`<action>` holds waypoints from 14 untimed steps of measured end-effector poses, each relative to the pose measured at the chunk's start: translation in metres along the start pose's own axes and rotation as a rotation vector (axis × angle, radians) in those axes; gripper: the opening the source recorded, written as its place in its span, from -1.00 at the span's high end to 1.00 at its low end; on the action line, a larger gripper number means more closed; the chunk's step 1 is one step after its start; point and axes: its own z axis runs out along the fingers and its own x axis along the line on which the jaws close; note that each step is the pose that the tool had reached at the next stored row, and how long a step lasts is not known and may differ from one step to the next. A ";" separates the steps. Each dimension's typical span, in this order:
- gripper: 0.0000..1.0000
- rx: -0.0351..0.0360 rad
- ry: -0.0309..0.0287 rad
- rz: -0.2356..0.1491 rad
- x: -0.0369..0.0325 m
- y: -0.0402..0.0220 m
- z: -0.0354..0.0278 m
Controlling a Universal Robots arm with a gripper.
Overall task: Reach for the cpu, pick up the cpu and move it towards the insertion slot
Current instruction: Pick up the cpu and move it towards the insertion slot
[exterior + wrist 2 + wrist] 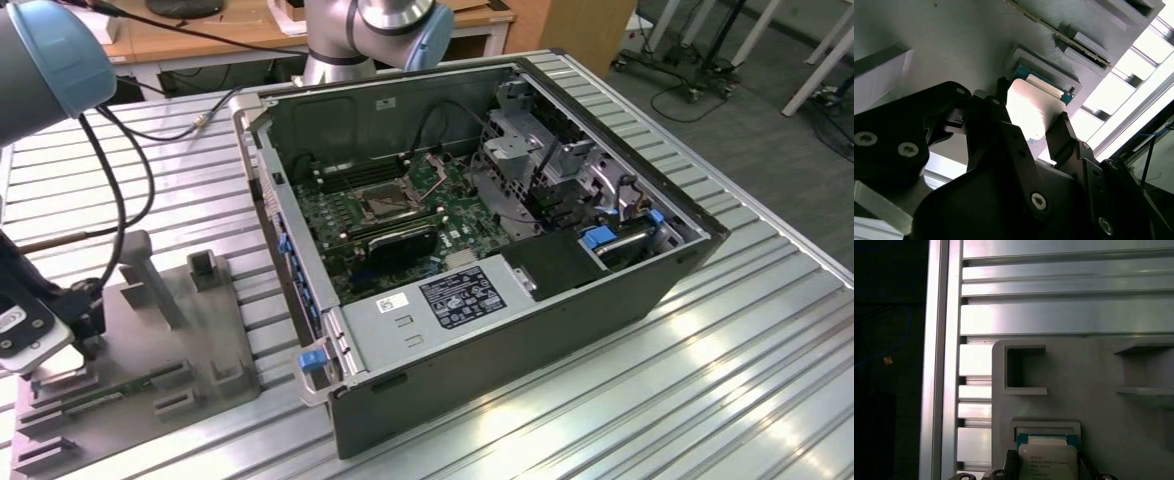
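Note:
The cpu [1047, 456], a pale metal square on a green board, lies in a shallow pocket of the grey fixture tray [1094, 390]. My gripper [1032, 108] is down over it, with one black finger [1002, 95] against one side of the cpu [1029, 112] and the other finger against the opposite side, shut on it. In the exterior view my gripper [54, 365] is low over the near left corner of the tray [200, 340]. The insertion slot [383, 203], a silver-framed square socket, sits on the motherboard inside the open case, far to the exterior view's right of the gripper.
The open computer case [534, 300] lies on its side in the middle of the ribbed aluminium table [694, 390]. Upright blocks [144, 275] stand on the tray between gripper and case. Cables [114, 190] hang from the arm. The table edge [939, 360] runs close beside the tray.

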 end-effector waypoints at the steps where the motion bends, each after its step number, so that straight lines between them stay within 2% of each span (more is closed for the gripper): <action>1: -0.09 0.0000 0.0000 0.000 0.0000 0.0000 -0.0010; 14: -0.09 0.0000 -0.0001 0.000 0.0000 0.0002 -0.0047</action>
